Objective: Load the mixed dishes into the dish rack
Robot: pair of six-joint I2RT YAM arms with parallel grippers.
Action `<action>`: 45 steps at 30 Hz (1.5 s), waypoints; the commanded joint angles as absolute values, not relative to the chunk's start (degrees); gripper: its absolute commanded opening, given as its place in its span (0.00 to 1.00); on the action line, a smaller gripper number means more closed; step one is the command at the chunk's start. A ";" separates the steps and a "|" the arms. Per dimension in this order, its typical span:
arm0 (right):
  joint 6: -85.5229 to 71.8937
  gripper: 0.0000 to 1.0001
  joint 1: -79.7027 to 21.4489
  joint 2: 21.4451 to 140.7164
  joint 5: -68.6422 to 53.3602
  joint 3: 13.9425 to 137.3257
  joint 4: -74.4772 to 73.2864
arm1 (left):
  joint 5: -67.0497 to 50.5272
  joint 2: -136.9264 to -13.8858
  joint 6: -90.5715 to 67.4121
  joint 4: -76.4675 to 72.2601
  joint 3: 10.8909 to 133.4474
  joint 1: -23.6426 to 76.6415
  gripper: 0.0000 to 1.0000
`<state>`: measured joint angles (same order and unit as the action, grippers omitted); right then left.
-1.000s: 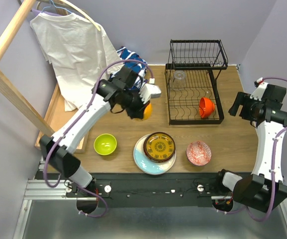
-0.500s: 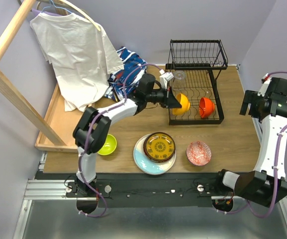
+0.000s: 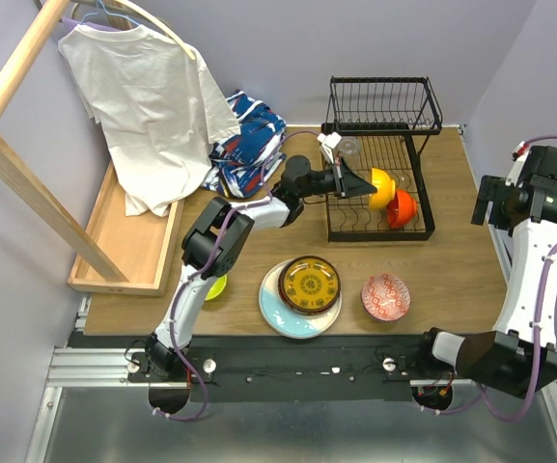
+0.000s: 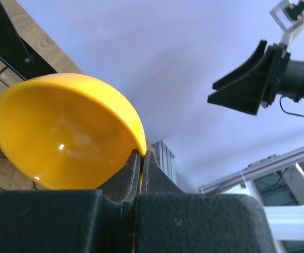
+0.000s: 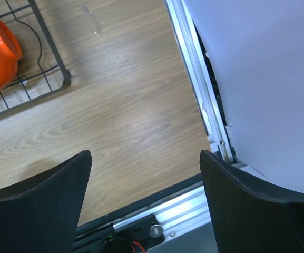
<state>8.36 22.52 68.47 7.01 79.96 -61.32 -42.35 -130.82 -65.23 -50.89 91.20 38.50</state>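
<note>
Two arms: the left one is reaching far and right across the counter (image 3: 452, 270) into the dish rack (image 3: 384, 106), while the right one is hanging at the right edge, well apart from the rack.
Left arm: the left gripper (image 4: 140, 156) is pressing its fingers together on the rim of the yellow bowl (image 4: 62, 134), pinching the bowl's wall between them.
Held dish: the yellow bowl is standing on edge over the lower tier of the rack, just left of the orange bowl (image 3: 401, 207). The two seem to be touching, though the overhead view is not making that sure.
Right arm: the right gripper (image 5: 146, 195) is spreading its fingers (image 5: 36, 200) wide and gripping nothing, hovering over bare wood near the counter's right edge.
In the rack: the orange bowl is leaning on its side at the near right of the lower tier, and the glass cup (image 3: 348, 148) is sitting at the far left of that tier.
Near middle of the counter: the pale blue plate (image 3: 276, 313) is lying flat and carrying the yellow-brown plate (image 3: 309, 285) on top.
Near right of the plates: the red-patterned bowl (image 3: 385, 296) is sitting just beside them.
Near left of the plates: the green bowl (image 3: 215, 287) is showing only a sliver behind the left arm.
Far left: a white shirt (image 3: 143, 87) is hanging over a wooden tray (image 3: 128, 241), with a blue patterned cloth (image 3: 247, 145) lying bunched just right of it.
</note>
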 commanded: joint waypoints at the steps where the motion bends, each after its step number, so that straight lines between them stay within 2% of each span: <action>1: 9.93 0.90 22.85 70.13 9.93 83.49 -64.77 | -37.36 -134.38 -71.63 -61.52 94.39 39.46 0.00; 14: 10.90 0.90 22.85 71.19 10.64 85.70 -66.01 | -33.31 -138.69 -71.63 -60.29 95.28 41.57 0.00; 22: 10.64 0.90 22.85 70.66 10.37 84.11 -65.83 | -33.84 -139.57 -72.16 -61.88 93.95 41.48 0.00; 45: 10.46 0.90 22.94 71.45 9.32 81.56 -65.66 | -35.68 -146.78 -72.95 -63.28 100.63 42.63 0.00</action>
<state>10.55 22.52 71.26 9.47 82.28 -64.62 -35.40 -145.62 -72.47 -59.53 98.96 42.15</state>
